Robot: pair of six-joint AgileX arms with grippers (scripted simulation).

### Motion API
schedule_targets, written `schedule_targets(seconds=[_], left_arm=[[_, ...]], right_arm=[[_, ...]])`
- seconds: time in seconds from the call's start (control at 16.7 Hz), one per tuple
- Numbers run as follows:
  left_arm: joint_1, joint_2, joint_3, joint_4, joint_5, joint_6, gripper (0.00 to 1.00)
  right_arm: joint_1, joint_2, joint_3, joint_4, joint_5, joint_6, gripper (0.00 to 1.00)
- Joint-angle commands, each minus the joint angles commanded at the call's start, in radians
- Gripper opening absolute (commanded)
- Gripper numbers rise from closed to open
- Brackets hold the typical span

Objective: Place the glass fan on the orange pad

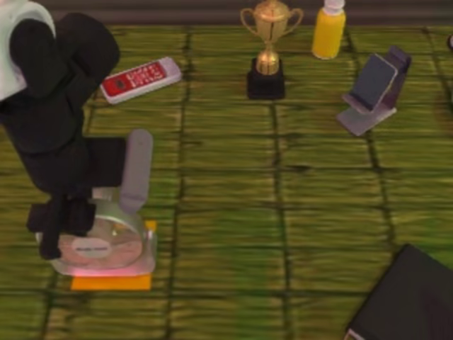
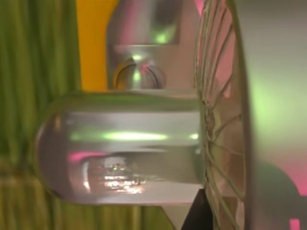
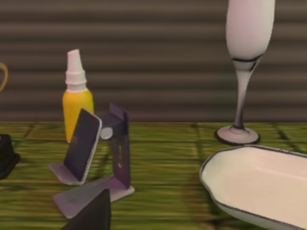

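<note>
The glass fan (image 1: pixel 102 244) stands on the orange pad (image 1: pixel 112 282) at the table's lower left, with its round grille face towards the front edge. Its silvery motor housing (image 1: pixel 138 170) sticks out behind. My left gripper (image 1: pixel 65 227) reaches down at the fan's left rim, one black finger in front and one behind, shut on it. The left wrist view is filled by the housing (image 2: pixel 120 143) and wire grille (image 2: pixel 216 120), with one dark fingertip (image 2: pixel 197 215) against the grille and orange pad (image 2: pixel 91 43) behind. My right arm (image 1: pixel 410 304) is parked at the lower right corner.
Along the back stand a red-and-white remote (image 1: pixel 140 79), a gold trophy (image 1: pixel 271 49), a yellow bottle (image 1: pixel 329 30) and a phone on a purple stand (image 1: pixel 374 88). The right wrist view shows a wine glass (image 3: pixel 244 72), a white bowl (image 3: pixel 264 182) and one dark fingertip (image 3: pixel 93 213).
</note>
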Motion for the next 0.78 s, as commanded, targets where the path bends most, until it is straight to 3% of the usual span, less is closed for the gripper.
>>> schedule_targets(seconds=[0.6,0.78], left_arm=[[0.0,0.0,0.0,0.0,0.0,0.0,0.98],[0.0,0.0,0.0,0.0,0.0,0.0,1.0]], right_arm=[[0.0,0.0,0.0,0.0,0.0,0.0,1.0],[0.0,0.0,0.0,0.0,0.0,0.0,1.0]])
